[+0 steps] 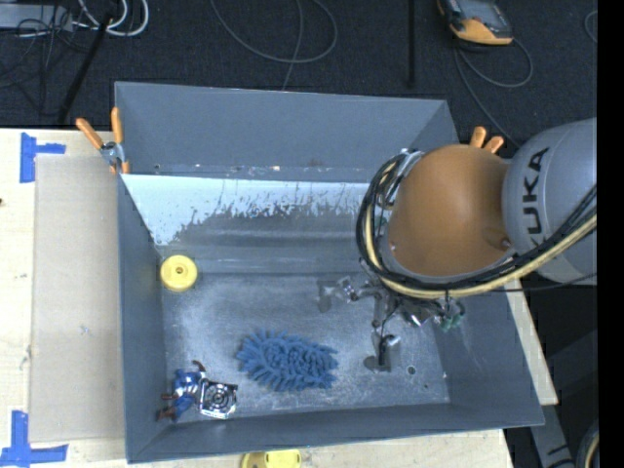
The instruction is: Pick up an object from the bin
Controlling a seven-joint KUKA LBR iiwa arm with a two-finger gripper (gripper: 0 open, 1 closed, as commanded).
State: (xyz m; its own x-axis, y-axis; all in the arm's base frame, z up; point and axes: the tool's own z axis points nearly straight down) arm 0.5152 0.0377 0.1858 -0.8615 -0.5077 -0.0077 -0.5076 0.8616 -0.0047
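Dark floor with loose cables running over it lies behind the grey metal bin, which has high sloping walls and a flat, scuffed bottom. From where I stand the arm comes in from the right, its wrist wrapped in a rounded orange cover with a loop of black and pale hoses round it. Below that cover the gripper hangs low over a bare patch at the right-hand side of the bin's bottom, close to the front wall. Whether it is spread or closed I cannot tell from this angle.

The nearest thing to it is a blue shaggy cloth, a flat tuft of soft strands lying near the front of the bin, just left of the gripper and apart from it. Further off, in the front left corner, sits a small blue-and-silver trinket, too small to make out properly. A yellow disc lies flat by the left wall, well apart from everything else and about halfway back.
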